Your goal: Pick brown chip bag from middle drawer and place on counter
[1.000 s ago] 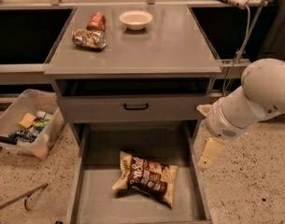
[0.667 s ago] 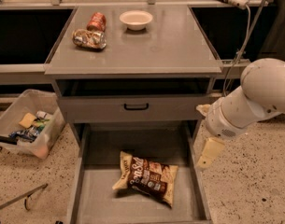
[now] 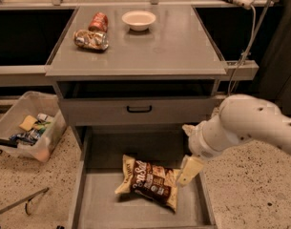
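Since a second ago the gripper (image 3: 185, 154) has slid left and down from beside the drawer's right wall toward the bag, while the bag, cans and bowl lie where they did. It now hangs over the right side of the middle drawer (image 3: 101, 209), which is pulled out below the desk's near edge.

The jaws look spread. One pale jaw points down at the bag's right end, and the other shows only as a small nub above it. I cannot tell whether the lower jaw touches the bag or hovers just over it.

The brown chip bag (image 3: 150, 181) lies flat on the drawer floor, roughly at its middle, label side up. It lies left of the gripper and slightly nearer the camera. Its long axis runs mostly left to right, and the right end sits a little nearer than the left. This single arm reaches in from the right, so the bag's right end is the part closest to it. I judge that the grasp depends on closing across that end, or shifting a little further left over the bag's body.

By count:
- There is one chip bag.
- Two cans (image 3: 91, 38) lie near the far left corner of the desk (image 3: 183, 46).
- One white bowl (image 3: 139, 20) sits by the far edge.
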{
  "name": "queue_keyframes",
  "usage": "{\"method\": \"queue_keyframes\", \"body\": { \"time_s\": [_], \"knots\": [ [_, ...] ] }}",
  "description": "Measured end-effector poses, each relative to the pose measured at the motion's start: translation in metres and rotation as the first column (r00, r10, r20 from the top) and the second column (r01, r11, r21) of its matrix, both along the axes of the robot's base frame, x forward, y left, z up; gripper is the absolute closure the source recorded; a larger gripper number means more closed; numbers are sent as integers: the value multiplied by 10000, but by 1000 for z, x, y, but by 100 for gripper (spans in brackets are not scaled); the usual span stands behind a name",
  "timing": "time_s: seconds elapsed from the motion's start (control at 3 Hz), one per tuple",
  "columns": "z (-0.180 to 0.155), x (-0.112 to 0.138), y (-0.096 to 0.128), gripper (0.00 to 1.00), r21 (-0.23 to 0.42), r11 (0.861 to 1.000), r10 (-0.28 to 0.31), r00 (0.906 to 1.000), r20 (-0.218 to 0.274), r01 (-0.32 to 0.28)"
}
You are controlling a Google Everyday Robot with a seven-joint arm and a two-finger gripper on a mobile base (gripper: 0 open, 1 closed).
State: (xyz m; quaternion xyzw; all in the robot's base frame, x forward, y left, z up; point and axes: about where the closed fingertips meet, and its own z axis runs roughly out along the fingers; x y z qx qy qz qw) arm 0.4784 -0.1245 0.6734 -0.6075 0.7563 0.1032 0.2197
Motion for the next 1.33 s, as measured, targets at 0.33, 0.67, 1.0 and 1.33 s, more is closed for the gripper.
{"method": "queue_keyframes", "body": {
  "time_s": [0.33,0.67,1.0,1.33],
  "knots": [
    [-67,19,42,0,766,9971,-1,10000,-12,1],
    [-137,32,74,0,1591,9864,-345,9986,-407,406],
    [-137,32,74,0,1592,9864,-345,9986,-408,406],
    [-175,27,90,0,2057,9777,-277,9969,-731,423]
  ]
}}
